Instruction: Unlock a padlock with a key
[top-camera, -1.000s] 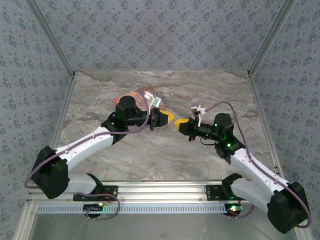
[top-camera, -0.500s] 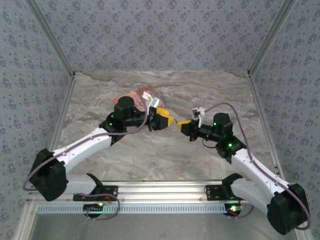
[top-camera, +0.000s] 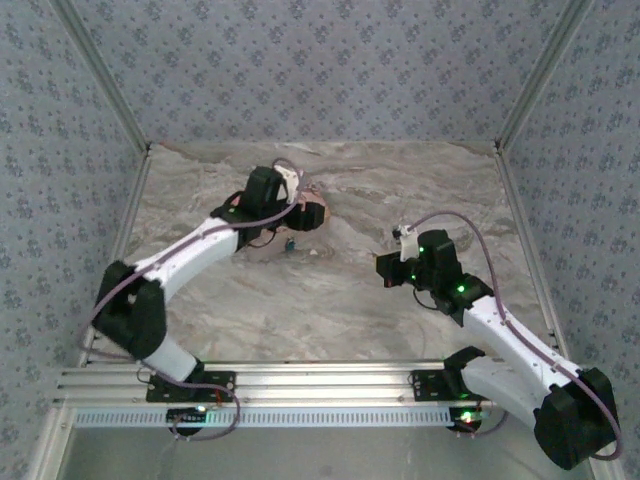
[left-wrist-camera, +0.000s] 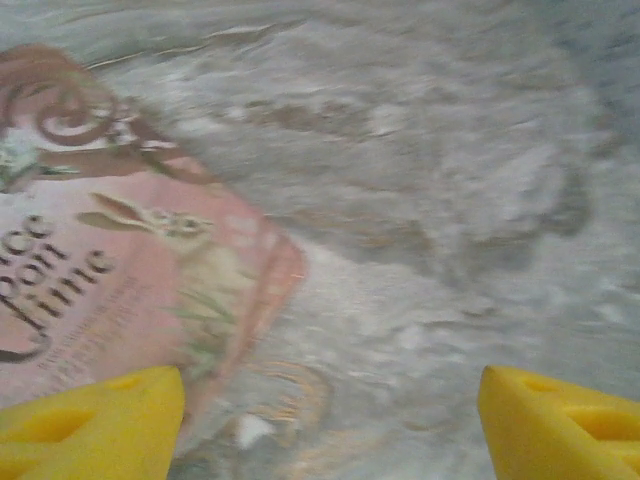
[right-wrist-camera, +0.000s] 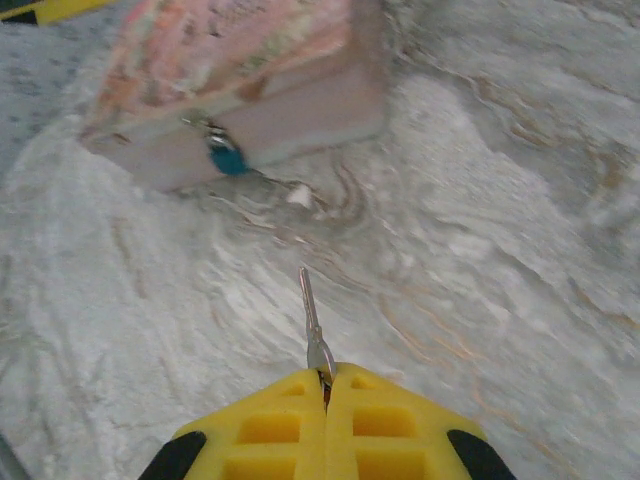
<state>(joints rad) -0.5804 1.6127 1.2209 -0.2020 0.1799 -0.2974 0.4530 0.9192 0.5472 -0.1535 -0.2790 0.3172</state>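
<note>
Left hand: yellow moulded fingers spread wide and empty, over the deep pink printed box. Half a second ago it met the right hand tip to tip at mid-tabletop; the two now sit well apart. That right hand's ribbed yellow fingers are pressed together on a thin silver key, blade pointing outward. Location of the padlock cannot be confirmed; a small teal-and-metal item touches the box's near edge on the marbled grey tabletop.

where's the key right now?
Right wrist view: the key sticks out from the shut right gripper at bottom centre, blade pointing toward the pink box.
</note>
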